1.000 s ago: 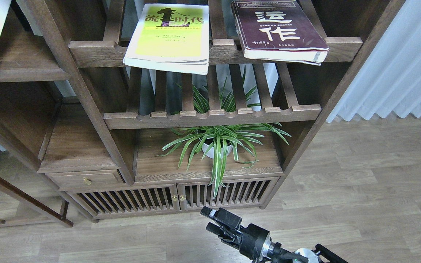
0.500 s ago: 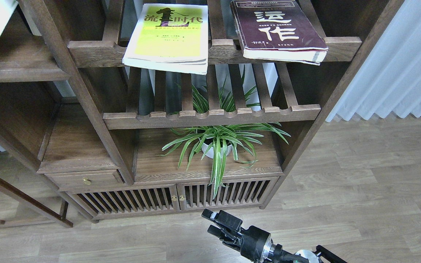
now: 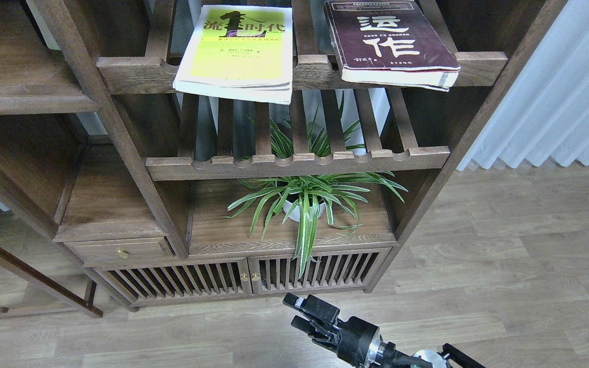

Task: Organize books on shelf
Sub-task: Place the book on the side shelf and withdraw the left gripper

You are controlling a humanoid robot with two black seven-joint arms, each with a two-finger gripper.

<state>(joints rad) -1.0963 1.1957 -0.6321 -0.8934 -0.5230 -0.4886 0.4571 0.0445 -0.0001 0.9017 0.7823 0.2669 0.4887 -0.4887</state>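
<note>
Two books lie flat on the upper slatted rack, overhanging its front rail. One is a large yellow-green book (image 3: 235, 51) with a white border at top centre. A thick maroon book (image 3: 389, 43) with big white characters rests to its right. The shelf (image 3: 23, 97), a solid dark-brown plank with a plain front edge, is at the upper left, and its visible part is bare. My right gripper (image 3: 293, 311) hangs low over the floor at bottom centre, far below the books, open with nothing between its fingers. My left arm is out of view.
A second slatted rack (image 3: 294, 163) sits below the books. Under it a potted spider plant (image 3: 304, 202) stands on the cabinet top (image 3: 212, 230), above slatted doors (image 3: 243, 278). A small drawer (image 3: 120, 250) is at lower left. White curtain (image 3: 560, 92) hangs right, above wooden floor (image 3: 504, 266).
A book that showed at the upper left edge above the plank shelf has moved up and out of view. My right gripper has dropped slightly.
</note>
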